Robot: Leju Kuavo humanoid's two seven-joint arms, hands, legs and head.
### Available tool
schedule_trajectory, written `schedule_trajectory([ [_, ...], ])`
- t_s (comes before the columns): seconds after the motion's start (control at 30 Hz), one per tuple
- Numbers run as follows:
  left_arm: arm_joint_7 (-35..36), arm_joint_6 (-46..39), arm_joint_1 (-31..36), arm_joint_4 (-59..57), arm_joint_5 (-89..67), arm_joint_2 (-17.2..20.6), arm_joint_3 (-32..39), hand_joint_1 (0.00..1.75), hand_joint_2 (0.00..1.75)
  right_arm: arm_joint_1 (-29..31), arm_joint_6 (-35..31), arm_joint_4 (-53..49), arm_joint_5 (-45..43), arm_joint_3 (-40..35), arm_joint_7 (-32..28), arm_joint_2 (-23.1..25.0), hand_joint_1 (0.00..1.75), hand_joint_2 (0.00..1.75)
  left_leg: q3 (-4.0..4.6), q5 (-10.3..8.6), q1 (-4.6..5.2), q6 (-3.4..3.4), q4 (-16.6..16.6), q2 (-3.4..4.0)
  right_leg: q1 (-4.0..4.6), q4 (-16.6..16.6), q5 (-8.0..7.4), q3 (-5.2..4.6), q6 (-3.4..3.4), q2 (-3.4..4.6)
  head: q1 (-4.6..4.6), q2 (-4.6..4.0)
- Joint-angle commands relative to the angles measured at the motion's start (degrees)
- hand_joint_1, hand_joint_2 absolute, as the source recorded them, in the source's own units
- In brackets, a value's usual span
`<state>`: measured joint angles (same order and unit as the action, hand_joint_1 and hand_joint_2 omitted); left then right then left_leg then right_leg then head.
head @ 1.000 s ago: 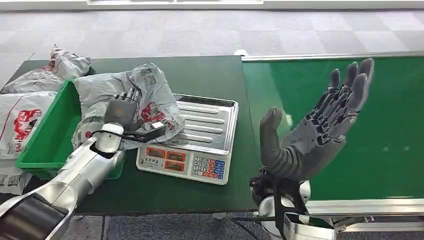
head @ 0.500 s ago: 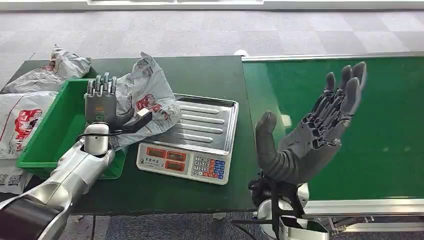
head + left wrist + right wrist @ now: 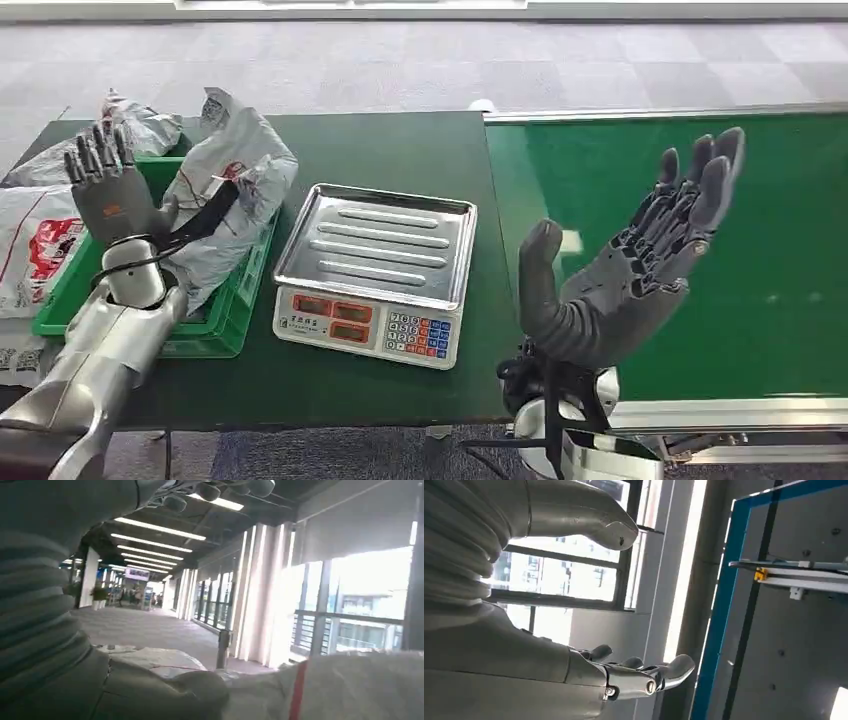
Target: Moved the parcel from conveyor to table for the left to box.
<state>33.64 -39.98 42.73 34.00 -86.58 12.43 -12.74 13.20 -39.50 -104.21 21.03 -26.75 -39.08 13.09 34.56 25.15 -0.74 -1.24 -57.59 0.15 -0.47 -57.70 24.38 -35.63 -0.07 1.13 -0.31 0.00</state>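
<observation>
Parcel (image 3: 232,190), a crumpled grey mailer with red printing and a label too small to read, sat in the green box (image 3: 232,310) on the worktop (image 3: 400,150), partly hidden behind the left hand (image 3: 110,195), whose fingers were spread, empty. Right hand (image 3: 625,270) hovered open-fingered over the conveyor (image 3: 780,290).

1. We see the parcel (image 3: 232,190), a crumpled grey plastic mailer with red print and a white label, lying tilted over the right wall of the green box (image 3: 75,290)
2. We see the box at the table's (image 3: 400,150) left end
3. The conveyor (image 3: 780,300), green-belted, runs just right of the table
</observation>
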Motion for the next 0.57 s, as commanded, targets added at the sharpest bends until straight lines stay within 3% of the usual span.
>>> schedule_trajectory([
  [0.03,-2.7,0.0,-3.9,11.3,-3.3,-1.4,15.9,0.0,0.0,1.0,0.2,1.0,0.4,-0.2,0.7,-0.8,0.0,1.75,-0.14,0.02,-0.03,0.06,0.1,-0.06,0.05,0.1,0.04,0.18,0.01,-0.12,0.02,0.0],
  [0.1,-18.5,0.0,-8.6,26.9,1.0,-8.0,34.0,0.0,0.0,0.6,0.6,1.4,0.5,0.0,0.6,-0.7,0.0,1.75,-0.07,0.03,-0.01,0.07,0.0,-0.09,0.04,0.1,0.02,0.14,0.02,-0.12,0.02,0.0],
  [0.13,-37.5,0.0,-6.9,34.5,9.1,-16.0,51.5,0.0,0.0,0.7,0.9,1.9,0.1,0.1,0.4,-0.7,0.0,1.75,0.07,0.0,-0.04,0.06,0.0,-0.18,0.06,0.1,0.0,0.07,0.03,-0.21,0.02,0.0],
  [0.17,-59.1,0.0,0.0,33.0,16.1,-22.6,72.6,0.0,0.0,0.8,1.0,2.4,-0.1,0.2,0.0,-0.5,0.0,1.75,0.08,0.02,-0.04,0.09,0.0,-0.27,0.07,0.1,0.04,0.09,0.05,-0.34,0.02,0.0],
  [0.2,-73.6,0.0,2.7,28.7,24.8,-23.5,76.5,0.0,0.0,1.2,0.9,2.9,-0.2,0.3,-0.2,-0.4,0.0,1.75,0.26,0.01,-0.11,0.09,-0.2,-0.44,0.15,0.0,0.06,-0.02,0.05,-0.49,0.02,0.0],
  [0.27,-73.6,0.0,-3.0,31.5,49.3,-23.8,58.2,0.0,0.0,1.2,0.4,3.5,-0.3,0.9,-0.5,-0.2,0.0,1.75,0.34,0.03,-0.13,0.07,-0.3,-0.27,0.18,0.0,0.03,-0.2,0.06,-0.27,0.0,0.0],
  [0.3,-73.6,0.0,-4.3,35.2,55.0,-25.0,54.1,0.0,0.0,1.2,0.6,3.6,-0.3,1.1,-0.6,-0.3,0.0,1.75,0.34,-0.09,-0.03,0.14,-0.1,-0.2,0.17,0.1,-0.03,-0.18,0.1,-0.19,0.07,0.0],
  [0.33,-73.6,0.0,-8.3,41.5,65.1,-25.2,44.3,0.0,0.0,1.2,0.7,3.9,-0.5,1.3,-0.8,-0.3,0.0,1.75,0.18,-0.08,-0.01,0.18,0.0,-0.15,0.15,0.2,-0.07,0.02,0.15,-0.17,0.15,0.0],
  [0.37,-73.6,0.0,-8.5,42.5,64.0,-26.6,44.4,0.0,0.0,1.3,0.7,4.1,-0.5,1.3,-0.8,-0.3,0.0,1.75,0.17,0.03,0.04,0.12,-0.1,-0.04,0.07,0.1,-0.04,-0.04,0.15,-0.05,0.07,0.0],
  [0.4,-73.6,0.0,-9.8,44.7,68.2,-26.8,40.7,0.0,1.75,1.3,0.8,4.3,-0.6,1.4,-0.9,-0.2,0.0,1.75,-0.05,0.16,0.13,0.09,0.0,0.03,-0.05,0.1,0.01,0.06,0.15,-0.03,0.05,0.0],
  [0.43,-73.6,1.0,-11.1,46.3,73.9,-26.1,36.6,0.0,1.75,1.4,0.6,4.6,-0.5,1.4,-0.9,-0.2,0.0,1.75,-0.22,0.27,0.15,0.09,0.0,0.11,-0.05,0.1,0.07,0.16,0.14,0.06,0.07,0.0],
  [0.47,-73.6,6.8,-14.8,49.9,83.7,-24.3,27.5,0.0,1.75,1.5,0.8,5.5,-0.3,1.5,-0.3,-0.4,0.0,1.75,-0.34,0.28,0.18,0.15,-0.1,0.2,-0.07,0.1,0.1,0.18,0.11,0.14,-0.02,0.0],
  [0.5,-73.6,7.2,-15.7,50.7,84.3,-24.7,25.5,0.0,1.75,1.5,1.0,5.8,-0.4,1.6,-0.2,-0.6,0.0,1.75,-0.23,0.34,0.05,0.12,-0.2,0.38,0.03,0.1,0.05,0.03,0.09,0.35,0.06,0.0],
  [0.53,-68.6,20.7,-18.4,54.2,90.8,-23.4,19.0,0.0,1.75,1.5,3.0,6.8,-0.3,1.7,1.6,-1.2,0.0,1.75,-0.15,0.27,-0.02,0.15,-0.2,-0.04,0.06,0.1,0.13,0.13,0.09,-0.08,0.02,0.0],
  [0.57,-68.3,20.4,-19.4,55.8,90.3,-24.3,17.8,0.0,1.75,1.4,3.1,7.3,-0.3,2.0,1.5,-1.1,0.0,1.75,-0.07,0.26,-0.05,0.15,-0.2,0.08,0.09,0.1,0.17,0.02,0.13,0.03,0.07,0.0],
])
